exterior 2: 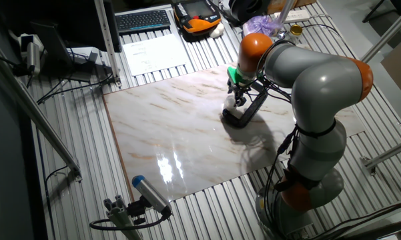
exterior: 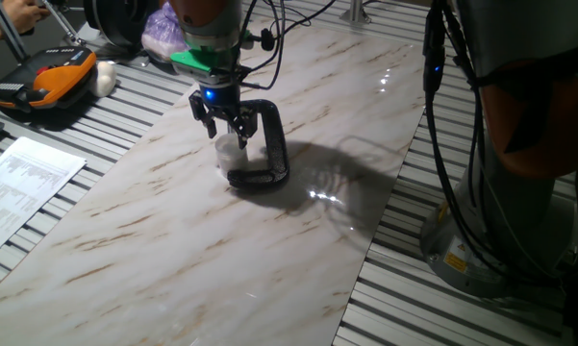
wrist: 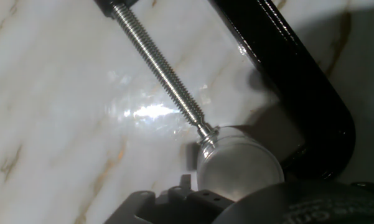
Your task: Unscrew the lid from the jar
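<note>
The gripper hangs directly over the jar, its fingers closed on the lid. The jar stands on the worktop beneath the gripper, pinned by the screw of the clamp. To grip well, the gripper should likely centre on the lid, clear of the screw beside it, hold only the lid's rim, then twist.
</note>
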You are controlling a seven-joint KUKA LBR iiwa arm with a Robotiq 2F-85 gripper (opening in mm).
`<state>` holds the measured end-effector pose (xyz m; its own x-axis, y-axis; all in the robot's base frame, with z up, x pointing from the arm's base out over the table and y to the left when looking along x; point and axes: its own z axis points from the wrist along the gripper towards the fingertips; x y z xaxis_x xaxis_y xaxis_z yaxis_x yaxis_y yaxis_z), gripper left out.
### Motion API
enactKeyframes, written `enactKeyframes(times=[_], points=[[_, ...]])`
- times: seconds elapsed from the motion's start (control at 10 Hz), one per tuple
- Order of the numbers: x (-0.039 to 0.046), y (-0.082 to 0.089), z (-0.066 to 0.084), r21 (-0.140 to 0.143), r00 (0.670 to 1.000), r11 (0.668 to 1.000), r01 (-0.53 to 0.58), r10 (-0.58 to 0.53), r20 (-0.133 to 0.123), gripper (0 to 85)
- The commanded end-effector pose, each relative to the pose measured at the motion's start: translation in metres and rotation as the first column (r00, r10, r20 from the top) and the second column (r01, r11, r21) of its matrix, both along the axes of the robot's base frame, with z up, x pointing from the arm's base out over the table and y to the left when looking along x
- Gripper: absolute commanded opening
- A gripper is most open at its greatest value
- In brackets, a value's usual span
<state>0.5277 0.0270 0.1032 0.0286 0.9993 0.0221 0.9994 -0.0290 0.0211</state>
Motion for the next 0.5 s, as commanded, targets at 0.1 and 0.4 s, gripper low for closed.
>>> enactKeyframes(times=[0.1, 0.4], points=[[0.0003, -0.0002, 0.0007, 0.002, 0.996, 0.996, 0.089, -0.089, -0.005, 68.0], [0.0002, -0.0001, 0.0007, 0.011, 0.989, 0.988, 0.151, -0.151, -0.002, 51.0]])
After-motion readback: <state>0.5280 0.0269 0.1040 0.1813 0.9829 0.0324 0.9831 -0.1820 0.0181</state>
